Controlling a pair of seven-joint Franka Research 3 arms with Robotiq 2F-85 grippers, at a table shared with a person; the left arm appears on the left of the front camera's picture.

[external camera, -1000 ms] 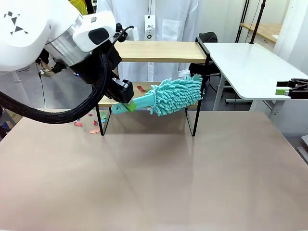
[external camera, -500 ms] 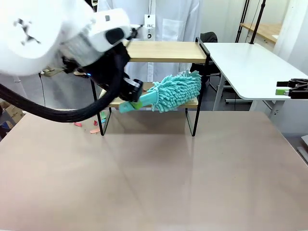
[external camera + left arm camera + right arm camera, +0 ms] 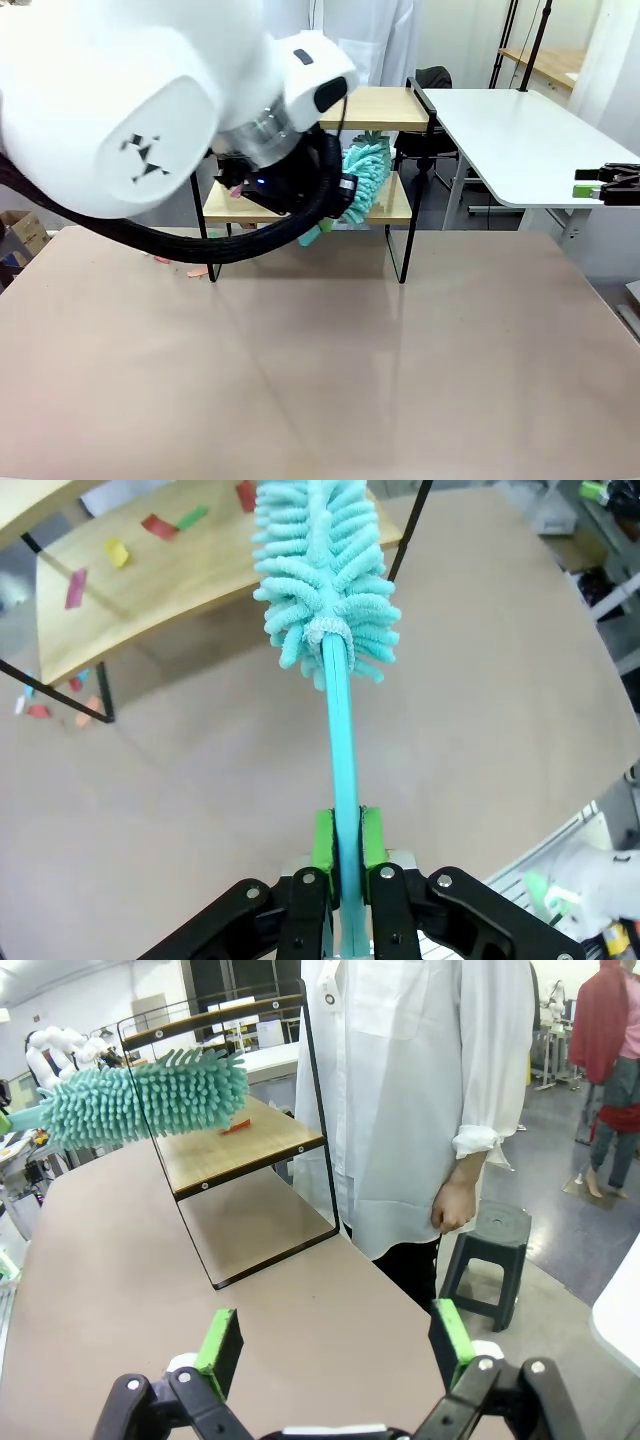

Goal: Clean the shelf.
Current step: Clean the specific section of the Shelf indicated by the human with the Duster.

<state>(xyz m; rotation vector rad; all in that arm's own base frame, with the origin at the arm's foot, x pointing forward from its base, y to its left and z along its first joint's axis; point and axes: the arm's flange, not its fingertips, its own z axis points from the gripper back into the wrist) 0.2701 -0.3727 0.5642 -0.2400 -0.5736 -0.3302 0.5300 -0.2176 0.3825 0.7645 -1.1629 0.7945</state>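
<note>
The shelf (image 3: 378,108) stands at the table's far side, its lower board (image 3: 150,590) strewn with several coloured paper scraps (image 3: 157,525). A teal fluffy duster (image 3: 325,580) reaches over that lower board, between the two tiers (image 3: 365,172). My left gripper (image 3: 340,838) is shut on the duster's teal handle, and its arm hides the shelf's left half in the front view. From the side, the duster (image 3: 150,1095) lies above the lower board (image 3: 240,1140), next to a red scrap (image 3: 237,1127). My right gripper (image 3: 335,1345) is open and holds nothing, off the table's right edge (image 3: 605,185).
A person in a white coat (image 3: 420,1090) stands behind the shelf, hand hanging at their side. Paper scraps (image 3: 195,270) lie on the table by the shelf's left leg. A white table (image 3: 520,140) stands at the right, and a stool (image 3: 490,1250) on the floor.
My left arm has swung right and forward across the shelf. The duster has turned from lying along the lower board's front to pointing in between the tiers.
</note>
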